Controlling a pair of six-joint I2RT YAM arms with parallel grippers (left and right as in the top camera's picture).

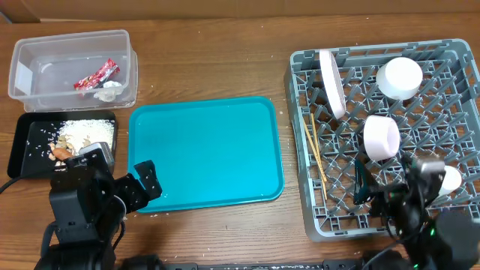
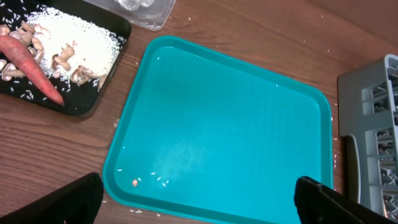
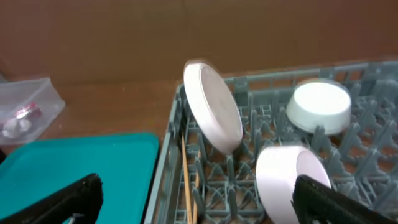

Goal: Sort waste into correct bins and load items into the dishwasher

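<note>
Left fingers (image 2: 68, 202) spread wide and empty, over the near edge of the teal tray (image 2: 224, 124), with stray grains (image 2: 160, 180) between them. Black tray (image 2: 84, 104) with carrot (image 2: 28, 65) and rice (image 2: 84, 40) is ahead-left. Right fingers (image 3: 68, 199) released, holding nothing, over the grey rack (image 3: 267, 79). Plate (image 3: 214, 112) on edge just ahead, chopsticks (image 3: 186, 183) below it, bowl (image 3: 320, 106) ahead-right. Wrapper (image 1: 97, 75) in clear tub (image 1: 75, 35) on desk (image 2: 249, 31).

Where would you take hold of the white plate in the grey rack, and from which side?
Probably by its top rim, from above: the plate stands on edge, leaning, among the pegs of the rack, so the upper edge is free and thin enough to pinch.
</note>
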